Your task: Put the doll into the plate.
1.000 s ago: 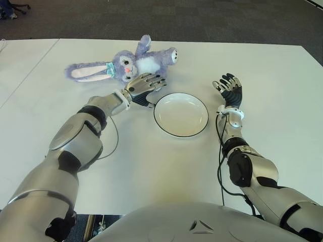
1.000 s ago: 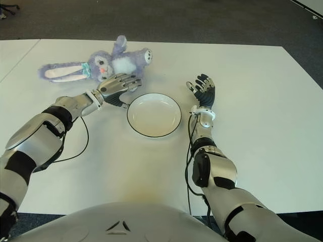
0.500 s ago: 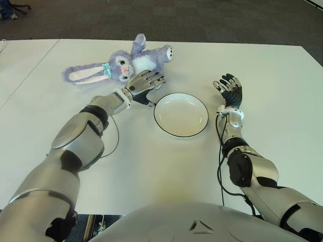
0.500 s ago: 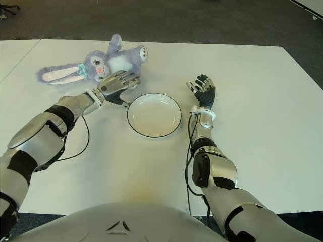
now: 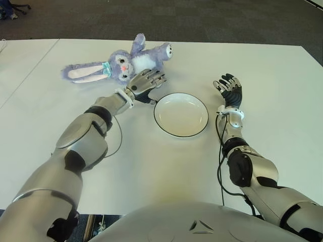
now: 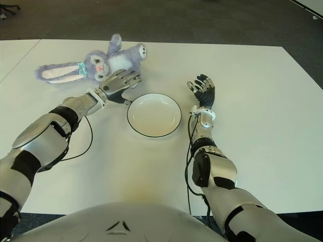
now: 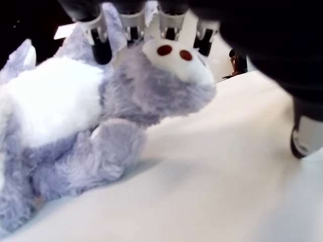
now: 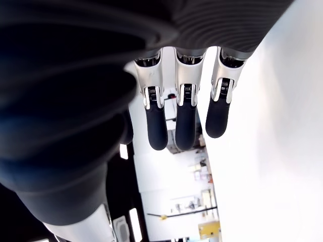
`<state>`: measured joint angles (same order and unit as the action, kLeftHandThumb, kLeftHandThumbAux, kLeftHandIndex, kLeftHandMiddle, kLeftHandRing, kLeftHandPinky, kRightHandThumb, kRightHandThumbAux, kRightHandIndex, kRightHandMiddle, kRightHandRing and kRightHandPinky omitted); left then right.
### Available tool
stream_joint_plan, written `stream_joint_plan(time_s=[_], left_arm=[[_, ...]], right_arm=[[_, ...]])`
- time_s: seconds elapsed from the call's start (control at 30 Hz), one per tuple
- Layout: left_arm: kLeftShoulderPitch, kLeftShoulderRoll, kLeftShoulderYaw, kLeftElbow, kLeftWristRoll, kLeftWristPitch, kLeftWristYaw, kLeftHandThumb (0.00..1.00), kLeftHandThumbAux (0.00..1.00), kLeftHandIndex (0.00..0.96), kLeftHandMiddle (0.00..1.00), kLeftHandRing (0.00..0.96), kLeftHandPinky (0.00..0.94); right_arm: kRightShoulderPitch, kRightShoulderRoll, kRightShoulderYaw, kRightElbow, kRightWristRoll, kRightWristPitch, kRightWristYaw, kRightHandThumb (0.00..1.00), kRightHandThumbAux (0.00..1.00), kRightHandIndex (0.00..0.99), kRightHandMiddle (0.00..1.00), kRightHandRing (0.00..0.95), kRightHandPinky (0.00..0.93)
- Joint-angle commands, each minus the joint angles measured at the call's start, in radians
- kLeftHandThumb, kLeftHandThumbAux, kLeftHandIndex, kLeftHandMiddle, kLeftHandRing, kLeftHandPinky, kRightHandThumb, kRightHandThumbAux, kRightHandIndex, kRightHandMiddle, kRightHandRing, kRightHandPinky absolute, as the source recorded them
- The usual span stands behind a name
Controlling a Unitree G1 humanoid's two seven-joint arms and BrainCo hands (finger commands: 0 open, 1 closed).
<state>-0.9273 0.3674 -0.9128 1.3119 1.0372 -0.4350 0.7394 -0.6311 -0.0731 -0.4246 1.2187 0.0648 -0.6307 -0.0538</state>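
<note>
The white table (image 5: 151, 166) carried everything. On it the purple rabbit doll (image 5: 132, 62) lay on its back, ears trailing to the robot's left, beyond and left of the plate (image 5: 163, 123), which held nothing. The left hand (image 5: 145, 83) hovered just beside the doll's body, fingers spread and gripping nothing (the wrist view showed them reaching over the fur, not closed). To grasp well, it probably needed to settle over the torso and curl round the bulk, not a limp limb. The right hand (image 5: 228, 88) showed right of the plate, fingers relaxed, empty.
</note>
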Motion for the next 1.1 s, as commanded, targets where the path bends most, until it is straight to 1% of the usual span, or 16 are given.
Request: stream_joint_plan(time_s=[0.03, 0.33, 0.47, 0.57, 0.6, 0.63, 0.67, 0.7, 0.73, 0.77, 0.8, 0.83, 0.87, 1.0, 1.03, 1.1], left_arm=[[0.056, -0.017, -0.009, 0.04, 0.015, 0.04, 0.015, 0.15, 0.638, 0.073, 0.082, 0.097, 0.135], [0.07, -0.015, 0.002, 0.031, -0.003, 0.037, 0.025, 0.158, 0.653, 0.071, 0.083, 0.09, 0.106], [0.069, -0.01, 0.016, 0.041, -0.02, 0.057, -0.007, 0.139, 0.68, 0.058, 0.074, 0.073, 0.07], [0.053, -0.003, 0.01, 0.052, -0.012, 0.096, -0.011, 0.155, 0.693, 0.05, 0.065, 0.061, 0.056], [0.048, -0.001, 0.007, 0.056, -0.008, 0.109, -0.009, 0.26, 0.683, 0.047, 0.066, 0.066, 0.086], [0.041, -0.002, 0.002, 0.058, 0.0, 0.127, 0.001, 0.279, 0.681, 0.046, 0.066, 0.067, 0.091], [0.036, -0.002, -0.002, 0.06, 0.005, 0.14, 0.009, 0.417, 0.648, 0.048, 0.082, 0.089, 0.149], [0.029, -0.005, -0.006, 0.061, 0.011, 0.158, 0.027, 0.454, 0.638, 0.049, 0.086, 0.095, 0.163], [0.025, -0.007, -0.009, 0.062, 0.014, 0.171, 0.039, 0.527, 0.628, 0.141, 0.157, 0.173, 0.25], [0.023, -0.009, -0.011, 0.062, 0.018, 0.184, 0.055, 0.541, 0.625, 0.156, 0.169, 0.186, 0.265], [0.021, -0.01, -0.013, 0.062, 0.019, 0.193, 0.066, 0.663, 0.683, 0.345, 0.225, 0.242, 0.32], [0.021, -0.012, -0.015, 0.062, 0.022, 0.208, 0.087, 0.684, 0.693, 0.376, 0.235, 0.252, 0.329], [0.021, -0.013, -0.016, 0.062, 0.025, 0.218, 0.102, 0.712, 0.694, 0.406, 0.289, 0.313, 0.378], [0.021, -0.018, -0.019, 0.063, 0.029, 0.248, 0.145, 0.726, 0.693, 0.419, 0.326, 0.361, 0.417], [0.022, -0.019, -0.02, 0.063, 0.031, 0.259, 0.165, 0.815, 0.674, 0.445, 0.402, 0.398, 0.446], [0.023, -0.021, -0.021, 0.063, 0.034, 0.278, 0.195, 0.927, 0.658, 0.449, 0.414, 0.467, 0.458]], right_arm=[[0.224, 0.059, -0.03, 0.132, 0.038, 0.144, -0.003, 0.173, 0.886, 0.245, 0.277, 0.264, 0.25], [0.222, 0.055, -0.029, 0.132, 0.036, 0.148, -0.004, 0.173, 0.884, 0.242, 0.272, 0.258, 0.245], [0.221, 0.054, -0.03, 0.132, 0.037, 0.151, -0.006, 0.175, 0.887, 0.243, 0.275, 0.261, 0.248], [0.221, 0.054, -0.031, 0.132, 0.038, 0.151, -0.006, 0.177, 0.888, 0.243, 0.277, 0.262, 0.243], [0.221, 0.054, -0.031, 0.132, 0.037, 0.152, -0.006, 0.177, 0.888, 0.243, 0.278, 0.262, 0.242], [0.221, 0.054, -0.029, 0.132, 0.036, 0.151, -0.008, 0.178, 0.888, 0.243, 0.278, 0.262, 0.242], [0.221, 0.053, -0.028, 0.132, 0.034, 0.151, -0.01, 0.178, 0.89, 0.242, 0.278, 0.261, 0.239], [0.221, 0.053, -0.028, 0.132, 0.034, 0.149, -0.01, 0.179, 0.891, 0.242, 0.278, 0.261, 0.238], [0.221, 0.053, -0.029, 0.132, 0.034, 0.148, -0.009, 0.179, 0.892, 0.245, 0.281, 0.264, 0.241], [0.221, 0.053, -0.029, 0.132, 0.034, 0.147, -0.008, 0.178, 0.892, 0.246, 0.281, 0.264, 0.242], [0.222, 0.053, -0.029, 0.132, 0.034, 0.146, -0.008, 0.171, 0.891, 0.245, 0.281, 0.263, 0.236], [0.222, 0.053, -0.028, 0.132, 0.034, 0.145, -0.007, 0.167, 0.892, 0.245, 0.28, 0.263, 0.235], [0.222, 0.053, -0.028, 0.132, 0.033, 0.144, -0.007, 0.157, 0.89, 0.243, 0.278, 0.26, 0.235], [0.222, 0.052, -0.029, 0.132, 0.035, 0.146, -0.005, 0.146, 0.892, 0.241, 0.275, 0.258, 0.235], [0.222, 0.052, -0.029, 0.132, 0.035, 0.148, -0.005, 0.147, 0.894, 0.239, 0.274, 0.257, 0.236], [0.221, 0.052, -0.03, 0.132, 0.036, 0.15, -0.005, 0.15, 0.897, 0.242, 0.275, 0.258, 0.239]])
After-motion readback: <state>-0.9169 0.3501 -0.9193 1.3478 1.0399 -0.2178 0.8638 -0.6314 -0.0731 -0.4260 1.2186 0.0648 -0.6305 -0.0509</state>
